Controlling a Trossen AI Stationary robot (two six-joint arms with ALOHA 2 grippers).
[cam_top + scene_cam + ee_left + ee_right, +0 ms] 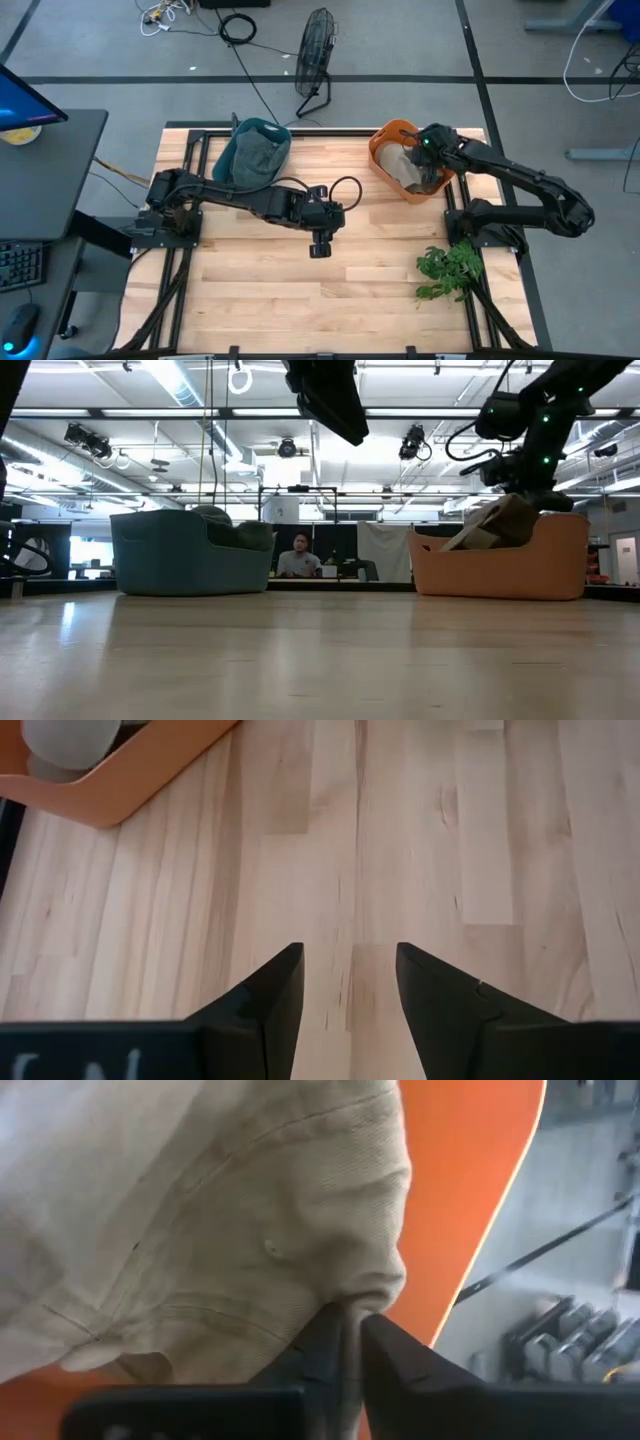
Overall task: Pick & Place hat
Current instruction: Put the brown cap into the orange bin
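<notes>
Hat (230,1210) in right end effector (345,1325) (pinched)

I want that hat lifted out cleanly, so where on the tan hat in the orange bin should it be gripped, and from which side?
Grip the raised fabric edge of the hat, coming down from above, since the walls of the orange bin block a sideways approach and the hat sticks up over the rim. The right end effector is already pinched on a fold there. The left end effector hangs open over bare table.

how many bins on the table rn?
2. Teal bin at the table's far left, holding a dark hat. Orange bin at far right, where the right hand pinches a beige hat.
</notes>
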